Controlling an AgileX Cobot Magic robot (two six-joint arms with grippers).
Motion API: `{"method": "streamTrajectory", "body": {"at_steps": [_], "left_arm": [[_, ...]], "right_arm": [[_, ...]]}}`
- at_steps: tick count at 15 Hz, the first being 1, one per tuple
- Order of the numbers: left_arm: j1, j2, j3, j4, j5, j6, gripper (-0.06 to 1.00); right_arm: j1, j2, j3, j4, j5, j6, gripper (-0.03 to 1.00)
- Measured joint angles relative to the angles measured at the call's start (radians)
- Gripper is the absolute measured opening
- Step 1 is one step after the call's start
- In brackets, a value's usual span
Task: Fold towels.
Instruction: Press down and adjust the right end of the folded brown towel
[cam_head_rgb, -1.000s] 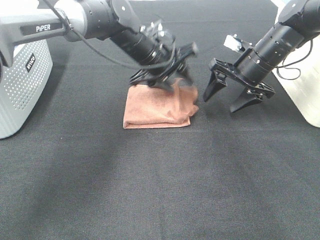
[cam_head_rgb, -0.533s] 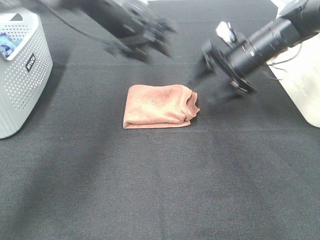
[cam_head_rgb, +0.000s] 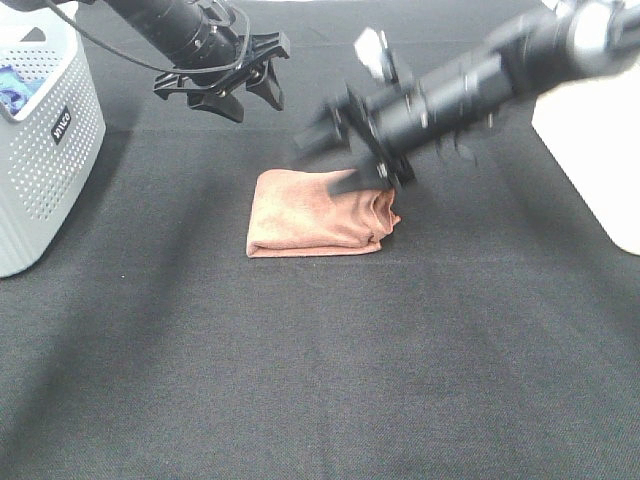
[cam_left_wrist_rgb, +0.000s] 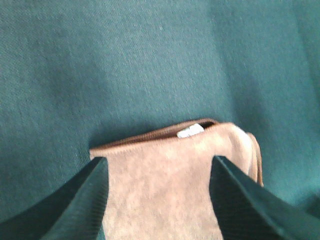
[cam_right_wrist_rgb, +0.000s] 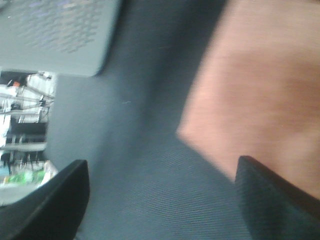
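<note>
Exterior high view: my left pincer hangs in the upper left of the frame over the black woven tabletop. Its two black fingers are spread wide with nothing between them, well apart from the cloth.

The reddish-brown microfibre towel lies folded into a thick rectangle just above the centre of the frame, flat on the tabletop, its right end bunched into loose folds.

My right pincer reaches in from the upper right across the middle, smeared by blur. It is also spread wide and grips nothing. Its lower finger overlaps the towel's far edge in this view, and I cannot tell whether it touches the fabric.

A grey perforated plastic basket stands at the left edge of the frame with a blue item showing inside its rim. A white block-shaped object sits at the right edge.

From the left wrist camera, the towel shows between my open fingers, and a small white tag peeks out from between the layers at its stitched edge. From the right wrist camera, blurred, the towel's corner lies beyond my parted fingers, with bare tabletop in the gap between them and the basket farther off.
</note>
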Motion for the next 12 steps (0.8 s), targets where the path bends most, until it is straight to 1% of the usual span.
{"method": "streamTrajectory", "body": {"at_steps": [2, 5, 8, 10, 12], "left_arm": [[0.0, 0.0, 0.0, 0.0, 0.007, 0.001, 0.57], [0.0, 0.0, 0.0, 0.0, 0.032, 0.001, 0.57], [0.0, 0.0, 0.0, 0.0, 0.039, 0.001, 0.57], [0.0, -0.006, 0.0, 0.0, 0.081, 0.004, 0.57], [0.0, -0.034, 0.0, 0.023, 0.131, 0.008, 0.57]], "right_arm": [[-0.012, 0.028, 0.0, 0.0, -0.008, 0.0, 0.75], [-0.084, 0.08, 0.0, -0.014, -0.017, 0.041, 0.75], [-0.143, 0.081, 0.0, -0.039, 0.027, 0.071, 0.75], [-0.159, 0.08, 0.0, -0.099, 0.033, 0.116, 0.75], [-0.161, 0.049, 0.0, -0.217, 0.036, 0.169, 0.75]]}}
